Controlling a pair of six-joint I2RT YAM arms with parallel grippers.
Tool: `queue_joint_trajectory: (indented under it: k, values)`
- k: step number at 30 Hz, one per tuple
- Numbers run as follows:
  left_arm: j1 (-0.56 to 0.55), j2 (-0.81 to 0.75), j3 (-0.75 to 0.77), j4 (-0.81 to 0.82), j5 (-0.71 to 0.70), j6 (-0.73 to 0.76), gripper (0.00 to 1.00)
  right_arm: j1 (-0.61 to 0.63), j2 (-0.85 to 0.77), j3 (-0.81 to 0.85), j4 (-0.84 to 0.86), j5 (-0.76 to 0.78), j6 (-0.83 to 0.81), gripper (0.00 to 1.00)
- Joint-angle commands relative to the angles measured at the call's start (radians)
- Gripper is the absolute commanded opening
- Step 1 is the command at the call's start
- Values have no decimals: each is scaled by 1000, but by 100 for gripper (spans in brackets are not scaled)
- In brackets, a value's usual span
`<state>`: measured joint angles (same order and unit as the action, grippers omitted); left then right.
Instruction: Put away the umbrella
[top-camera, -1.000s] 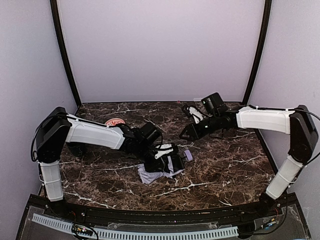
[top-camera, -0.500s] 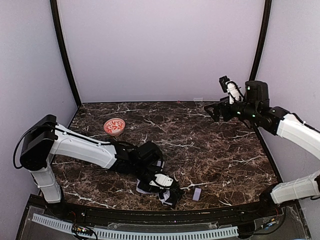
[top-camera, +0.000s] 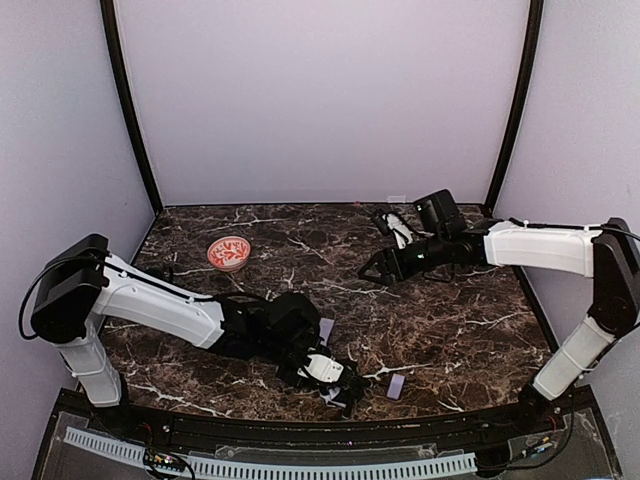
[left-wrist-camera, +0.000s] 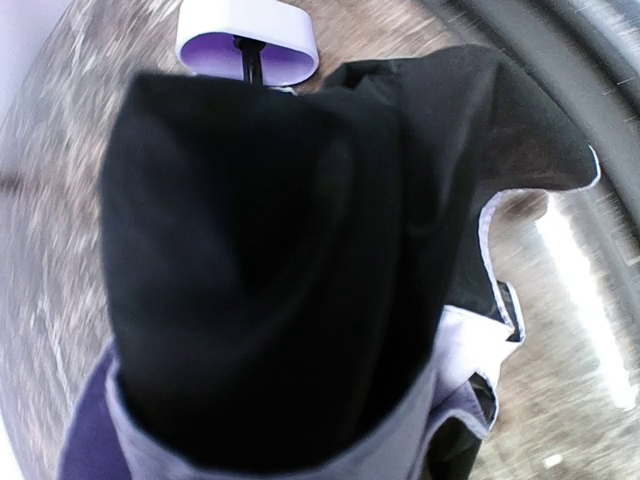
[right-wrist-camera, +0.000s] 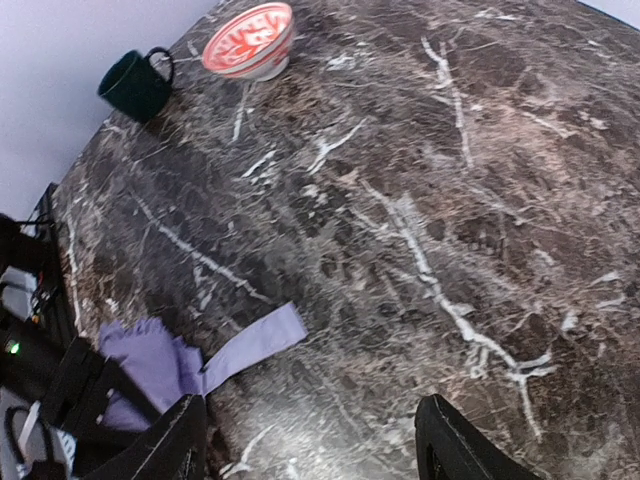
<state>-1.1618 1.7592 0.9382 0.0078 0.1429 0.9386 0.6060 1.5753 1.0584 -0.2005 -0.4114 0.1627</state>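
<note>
At the near edge of the table (top-camera: 450, 330) the left gripper (top-camera: 335, 375) is clamped on the umbrella (left-wrist-camera: 280, 280), whose bunched black and lavender fabric hides its fingers; the lavender handle (top-camera: 395, 386) sits just beside it on its thin black shaft; farther back the right gripper (right-wrist-camera: 315, 445) hovers over mid-table, fingertips well apart, holding nothing; at the far left stand a red-patterned bowl (top-camera: 229, 252) and a dark green mug (right-wrist-camera: 138, 85).

Top view: high at near edge, looking down across table (top-camera: 450, 330). Left wrist: close up on umbrella (left-wrist-camera: 270, 270). Right wrist: raised, shares bowl (right-wrist-camera: 248, 38) with top view.
</note>
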Motion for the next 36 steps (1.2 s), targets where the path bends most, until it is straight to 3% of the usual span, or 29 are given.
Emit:
queue_joint_trajectory:
  k: [1,5,7,9,13,15,17,20,29,36]
  values:
    - [34,13,-19,-8,-129,-46,0,8,-82,-47,27,-195,-51,72]
    - [36,15,-55,36,-137,32,0,63,-35,-99,15,-230,-51,74]
    - [41,20,-46,35,-114,18,0,98,-4,-110,-23,-247,-78,86]
    - [57,18,-34,10,-40,-14,0,128,-16,-153,-1,-244,-108,88]
    - [89,17,-19,-25,94,-80,0,146,-118,-343,258,-243,-82,88]
    - [100,34,0,-42,115,-105,0,172,-183,-462,480,-210,-58,88]
    - [105,55,20,-68,121,-122,0,222,-231,-586,721,-147,-64,89]
    - [106,71,37,-84,125,-137,0,298,-235,-702,939,6,-125,93]
    - [111,74,43,-77,134,-140,0,362,-3,-644,1025,85,-209,95]
    - [118,70,50,-62,152,-155,0,362,178,-570,1087,19,-244,93]
